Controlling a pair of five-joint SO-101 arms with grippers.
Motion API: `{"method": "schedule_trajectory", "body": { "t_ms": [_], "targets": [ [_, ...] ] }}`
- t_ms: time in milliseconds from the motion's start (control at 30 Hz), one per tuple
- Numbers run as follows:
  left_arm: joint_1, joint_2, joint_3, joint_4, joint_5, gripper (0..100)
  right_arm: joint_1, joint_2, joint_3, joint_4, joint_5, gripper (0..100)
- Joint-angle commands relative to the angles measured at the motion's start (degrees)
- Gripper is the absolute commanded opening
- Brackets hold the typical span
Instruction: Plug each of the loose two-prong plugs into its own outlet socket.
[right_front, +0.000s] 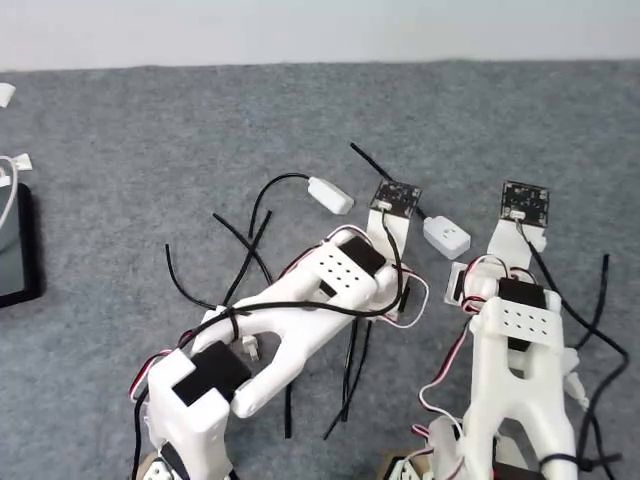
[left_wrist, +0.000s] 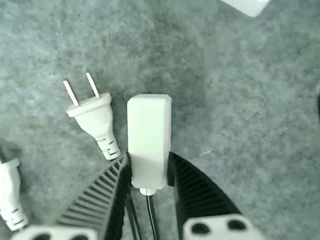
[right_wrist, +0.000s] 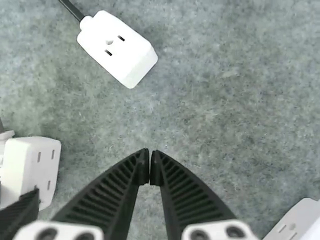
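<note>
Clamping a white socket (left_wrist: 149, 125) at its cord end, the left gripper (left_wrist: 148, 161) has its ribbed black fingers (left_wrist: 112, 190) pressed against the block's two long sides. The block points straight out from them over the grey felt (left_wrist: 240, 125). Whether it rests on the felt or hangs above it cannot be told. A thin black cord (left_wrist: 150, 217) leaves the socket between the fingers. Just beside the socket, with a narrow strip of felt between them, a white plug (left_wrist: 95, 120) lies flat. Its two prongs (left_wrist: 80, 90) point away from the gripper. A second plug (left_wrist: 9, 192) lies farther off on the same side, cut off at the view's edge.

The right gripper (right_wrist: 150, 167) is closed on nothing, its fingertips touching above bare felt. Ahead of it lies a corded socket (right_wrist: 116, 47), two slots facing up, with a black lead (right_wrist: 70, 7) running off one end. A side socket (right_wrist: 27, 170) sits near one flank of the gripper, slots showing.

From the high view, the left arm (right_front: 300, 300) lies diagonally toward the table's middle and the right arm (right_front: 520, 340) stands straight beside it. One white block (right_front: 447, 236) lies between their tips and another (right_front: 330, 195) lies just beyond the left arm. Loose black wires (right_front: 240, 250) cross the felt around the left arm.
</note>
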Motion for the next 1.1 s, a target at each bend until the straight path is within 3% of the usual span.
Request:
{"method": "schedule_trajectory", "body": {
  "t_ms": [0, 333, 467, 700, 800, 1067],
  "targets": [
    [-1.05, -3.60, 1.10, 0.18, -3.96, 1, -0.66, 0.13, -2.99, -1.19, -0.26, 4.1],
    [-2.73, -24.00, 8.92, 8.62, -1.14, 1, -0.84, 0.13, -2.99, -1.19, -0.26, 4.1],
    [-7.91, -30.95, 19.30, 5.54, 0.62, 1, -0.84, 0.13, -2.99, -1.19, -0.18, 4.1],
    [-13.01, -32.53, 35.91, -7.65, 0.62, 1, -0.92, 0.13, -2.90, -1.19, 1.05, 4.1],
    [-12.13, -32.53, 37.49, -10.55, 0.62, 1, -1.19, 0.13, -2.90, -1.19, 1.14, 4.1],
    [-1.49, -32.44, 33.54, -14.33, 3.69, 1, -1.54, 0.13, -2.90, -1.19, 1.23, 4.1]
  ]
}}
